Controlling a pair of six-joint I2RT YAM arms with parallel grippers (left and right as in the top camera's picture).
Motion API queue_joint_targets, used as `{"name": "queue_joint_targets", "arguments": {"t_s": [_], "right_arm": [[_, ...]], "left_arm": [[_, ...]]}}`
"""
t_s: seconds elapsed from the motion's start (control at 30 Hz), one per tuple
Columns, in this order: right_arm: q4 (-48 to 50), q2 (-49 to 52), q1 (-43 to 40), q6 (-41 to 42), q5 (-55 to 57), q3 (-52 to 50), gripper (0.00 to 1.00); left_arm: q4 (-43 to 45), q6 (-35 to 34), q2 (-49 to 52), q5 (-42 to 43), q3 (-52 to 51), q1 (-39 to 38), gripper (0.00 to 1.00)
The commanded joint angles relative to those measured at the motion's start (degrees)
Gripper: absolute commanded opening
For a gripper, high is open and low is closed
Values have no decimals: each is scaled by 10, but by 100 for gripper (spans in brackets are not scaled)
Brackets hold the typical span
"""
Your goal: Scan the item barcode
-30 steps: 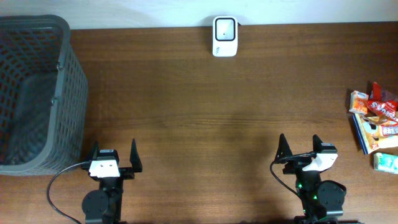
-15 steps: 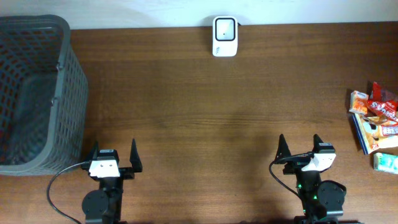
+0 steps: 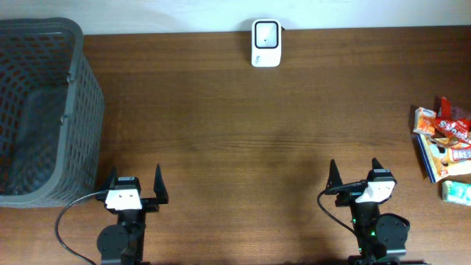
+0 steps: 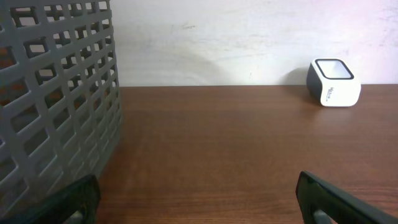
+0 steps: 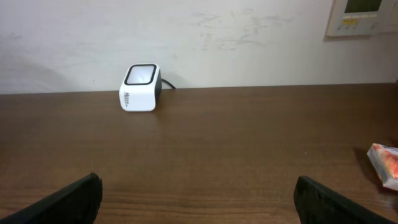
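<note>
A white barcode scanner (image 3: 266, 43) with a dark window stands at the table's far edge, centre; it also shows in the left wrist view as the scanner (image 4: 333, 82) and in the right wrist view as the scanner (image 5: 140, 87). A pile of snack packets (image 3: 444, 141), the items, lies at the right edge; one packet's corner (image 5: 385, 163) shows in the right wrist view. My left gripper (image 3: 135, 181) stands open near the front edge, nothing between its fingers. My right gripper (image 3: 354, 173) is open too, empty, left of the packets.
A grey mesh basket (image 3: 40, 110) fills the left side of the table, close beside my left gripper, and its wall (image 4: 56, 93) looms in the left wrist view. A wall panel (image 5: 364, 15) hangs behind the table on the right.
The right arm's wrist has shifted very slightly; everything else stays where it was.
</note>
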Motion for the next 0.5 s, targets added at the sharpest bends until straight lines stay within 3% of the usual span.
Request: {"name": "queue_joint_targets", "arguments": {"t_s": [0.0, 0.47], "right_arm": [[-4, -4, 3, -15, 7, -3, 98], [-3, -5, 3, -29, 7, -3, 98]], "left_arm": [[-3, 11, -4, -3, -2, 3, 99], [-3, 11, -4, -3, -2, 3, 99]]}}
